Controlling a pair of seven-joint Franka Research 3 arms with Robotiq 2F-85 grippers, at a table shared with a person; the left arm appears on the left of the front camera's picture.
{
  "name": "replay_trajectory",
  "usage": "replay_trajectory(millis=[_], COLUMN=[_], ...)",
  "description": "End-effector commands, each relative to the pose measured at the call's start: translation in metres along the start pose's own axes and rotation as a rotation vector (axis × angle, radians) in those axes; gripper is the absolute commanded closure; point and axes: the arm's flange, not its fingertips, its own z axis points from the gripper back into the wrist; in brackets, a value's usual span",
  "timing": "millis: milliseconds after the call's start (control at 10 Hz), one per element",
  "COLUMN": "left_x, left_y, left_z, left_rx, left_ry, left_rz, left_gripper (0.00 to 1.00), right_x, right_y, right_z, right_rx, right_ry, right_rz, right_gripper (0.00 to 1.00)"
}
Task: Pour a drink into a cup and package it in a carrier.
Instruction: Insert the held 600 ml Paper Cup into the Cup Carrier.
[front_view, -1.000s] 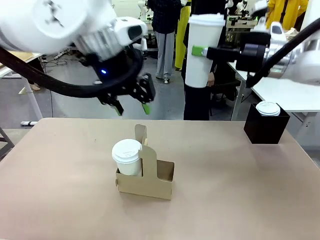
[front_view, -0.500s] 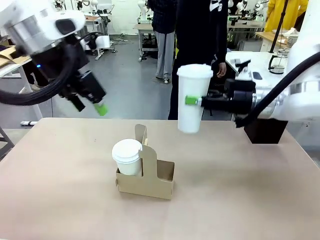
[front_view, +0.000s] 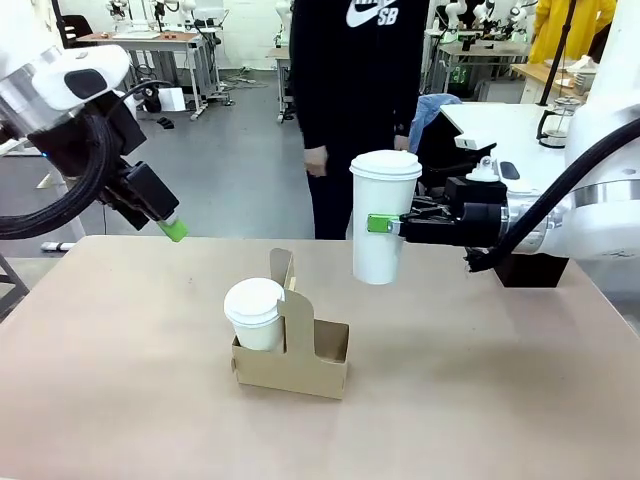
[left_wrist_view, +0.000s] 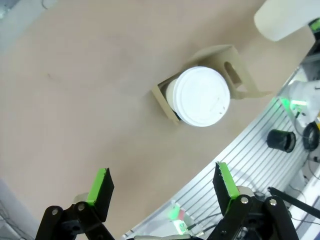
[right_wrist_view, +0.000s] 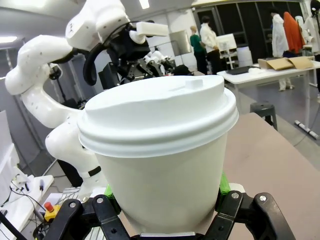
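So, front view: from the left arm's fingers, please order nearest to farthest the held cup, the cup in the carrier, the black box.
1. Cup in the carrier, left pocket of the carrier, closest to the left fingers.
2. Held cup, mid-air at centre, in the right fingers.
3. Black box, far right, behind the right arm.

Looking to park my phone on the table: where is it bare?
Bare: the left part of the table, from the carrier to the left edge, and the right part between the carrier and the black box. Crowded: the middle, where the carrier stands with a cup and a second cup is held in the air nearby.
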Motion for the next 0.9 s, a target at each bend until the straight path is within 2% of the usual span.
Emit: replay_trajectory(millis=[0, 500, 800], left_x=[-0.002, -0.045, -0.069], left_y=[0.005, 0.068, 0.095], left_z=[-0.001, 0.001, 0.002], left_rx=[0.006, -0.048, -0.097], left_ry=[-0.013, -0.098, -0.151], left_rz=[0.012, -0.07, -0.09], left_gripper=[0.0, 0.0, 0.0], right_x=[0.0, -0.044, -0.068], right_y=[0.0, -0.024, -0.03], right_z=[-0.001, -0.043, -0.056], right_rx=[0.002, 0.186, 0.237], right_ry=[0.001, 0.001, 0.01], right_rz=[-0.001, 0.098, 0.127], right_gripper=[0.2, 0.2, 0.2])
